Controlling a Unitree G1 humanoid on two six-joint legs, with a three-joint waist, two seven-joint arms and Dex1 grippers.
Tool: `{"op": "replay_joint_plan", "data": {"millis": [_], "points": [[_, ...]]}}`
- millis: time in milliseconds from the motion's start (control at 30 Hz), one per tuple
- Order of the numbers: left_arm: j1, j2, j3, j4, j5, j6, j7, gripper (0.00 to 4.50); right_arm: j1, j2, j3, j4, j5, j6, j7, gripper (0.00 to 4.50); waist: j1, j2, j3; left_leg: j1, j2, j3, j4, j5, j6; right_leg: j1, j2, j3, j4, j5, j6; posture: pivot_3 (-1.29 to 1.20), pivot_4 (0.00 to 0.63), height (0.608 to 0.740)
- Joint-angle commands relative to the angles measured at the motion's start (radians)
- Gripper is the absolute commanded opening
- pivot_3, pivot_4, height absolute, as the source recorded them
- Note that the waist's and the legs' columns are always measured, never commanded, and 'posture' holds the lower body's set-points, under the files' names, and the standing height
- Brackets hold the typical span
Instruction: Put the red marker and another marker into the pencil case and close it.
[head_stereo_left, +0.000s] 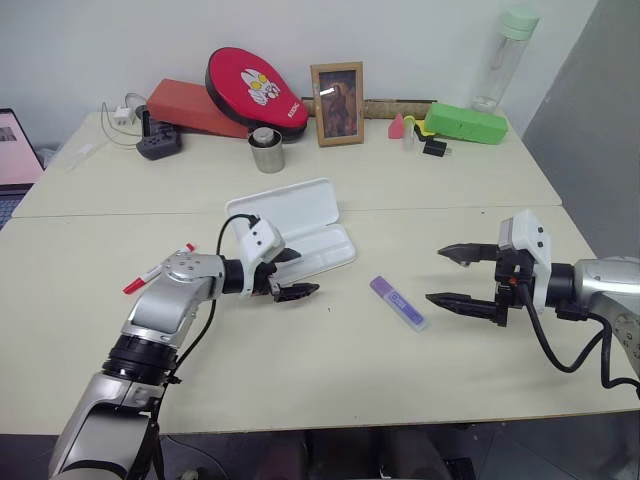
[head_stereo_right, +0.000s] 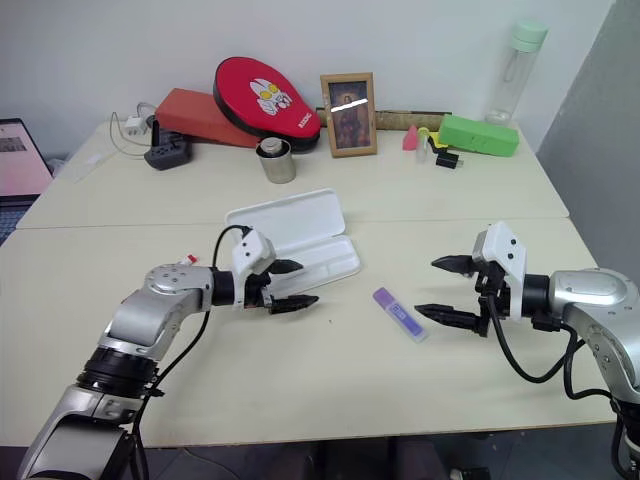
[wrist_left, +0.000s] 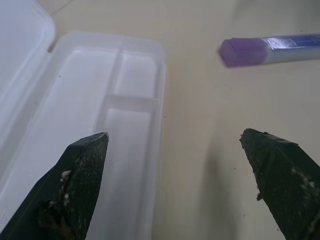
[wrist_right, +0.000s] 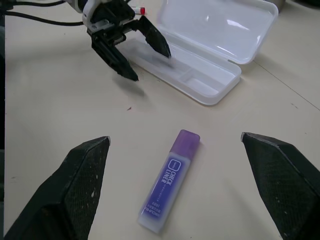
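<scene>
The pencil case (wrist_right: 210, 50) is smooth, opaque white plastic with a soft shine. The purple marker (wrist_right: 169, 181) is shiny plastic with a paper-like label, and the table (head_stereo_left: 300, 380) looks smooth and dull.

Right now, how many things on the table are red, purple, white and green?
Red: 3, the red marker, the oval red pouch, the flat red box
Purple: 1, the purple marker
White: 2, the open pencil case, the plug adapter
Green: 1, the green box
Total: 7
</scene>
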Motion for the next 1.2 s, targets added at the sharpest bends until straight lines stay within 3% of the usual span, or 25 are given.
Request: {"op": "replay_joint_plan", "data": {"millis": [33,367,400,467,1033,1200], "points": [[-0.016,-0.002,-0.012,0.018,0.038,-0.035,-0.015,4.50,0.008,-0.002,-0.041,-0.053,0.027,0.008,-0.026,4.41,0.000,0.000,0.000,0.000,0.000,0.000,0.000,0.000,0.000,0.000,0.000,0.000,0.000,0.000,0.000,0.00,0.150,0.740],[-0.021,-0.044,-0.038,0.072,0.122,-0.061,0.014,4.50,0.012,-0.007,-0.042,-0.063,0.047,0.013,-0.052,4.41,0.002,0.000,0.000,0.001,0.000,0.000,0.000,0.000,0.000,0.000,0.000,0.000,0.000,0.000,0.000,0.00,0.150,0.740],[-0.021,-0.047,-0.034,0.071,0.122,-0.060,0.017,4.14,0.010,-0.007,-0.042,-0.061,0.048,0.011,-0.052,4.50,0.002,0.000,0.000,0.001,0.000,0.000,0.001,0.000,0.000,0.000,0.000,0.000,0.000,0.000,0.000,0.00,0.150,0.740],[-0.020,-0.050,-0.029,0.067,0.121,-0.058,0.019,3.92,-0.007,0.003,-0.050,-0.056,0.061,0.004,-0.054,4.50,0.002,0.000,0.000,0.001,0.000,0.000,0.001,0.000,0.000,0.000,0.000,0.000,0.000,0.000,0.000,0.00,0.150,0.740],[0.009,-0.037,-0.008,0.033,0.124,-0.051,0.014,0.18,-0.053,0.034,-0.047,-0.037,0.076,-0.037,-0.061,4.50,0.001,0.000,0.000,0.001,0.001,0.000,0.000,0.000,0.000,0.000,0.001,0.000,0.000,0.001,0.000,0.00,0.150,0.740],[0.032,-0.014,0.008,-0.007,0.114,-0.054,-0.001,0.08,-0.072,0.046,-0.028,-0.022,0.075,-0.045,-0.059,4.50,0.001,0.000,0.000,0.001,0.001,0.000,0.000,0.000,0.000,0.000,0.001,0.000,0.000,0.001,0.000,0.00,0.150,0.740]]}}
